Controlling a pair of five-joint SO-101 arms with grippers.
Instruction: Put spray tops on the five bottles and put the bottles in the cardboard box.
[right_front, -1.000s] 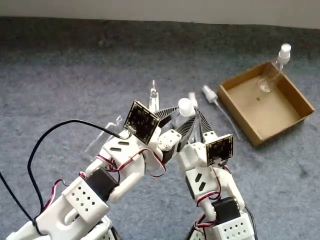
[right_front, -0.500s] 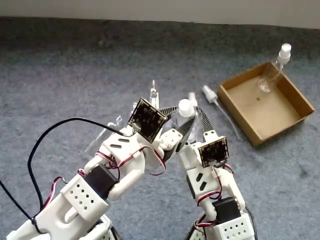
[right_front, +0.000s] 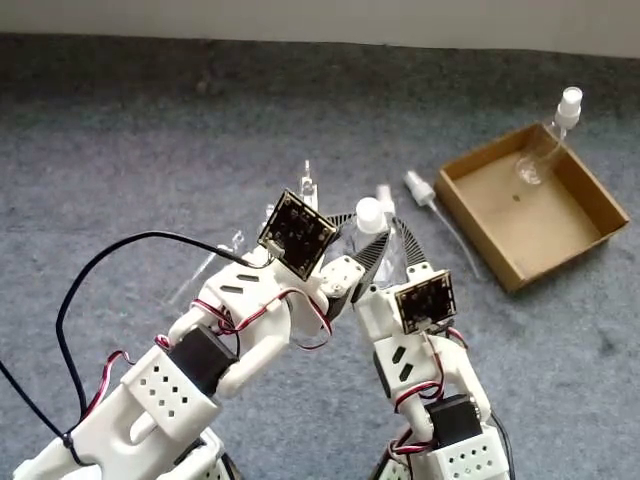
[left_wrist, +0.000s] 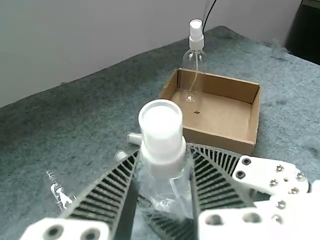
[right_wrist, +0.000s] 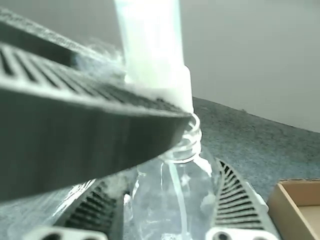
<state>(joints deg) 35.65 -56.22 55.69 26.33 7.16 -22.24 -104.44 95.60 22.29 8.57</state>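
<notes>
Two arms meet over the middle of the grey-covered table (right_front: 120, 130). The right gripper (right_front: 350, 235) has its fingers clamped on a clear bottle (right_wrist: 170, 200), held upright. The left gripper (right_front: 388, 235) has its fingers closed on the white spray top (left_wrist: 161, 132), which sits on the bottle's neck. How far it is seated is hard to make out.

The cardboard box (right_front: 590, 195) lies toward the table's far right. One capped bottle (left_wrist: 194, 55) stands tilted in its far corner. A loose spray top (right_front: 420, 188) lies just beside the box. Other clear bottles (right_front: 215, 260), partly hidden behind the left arm, lie on the table and are hard to count.
</notes>
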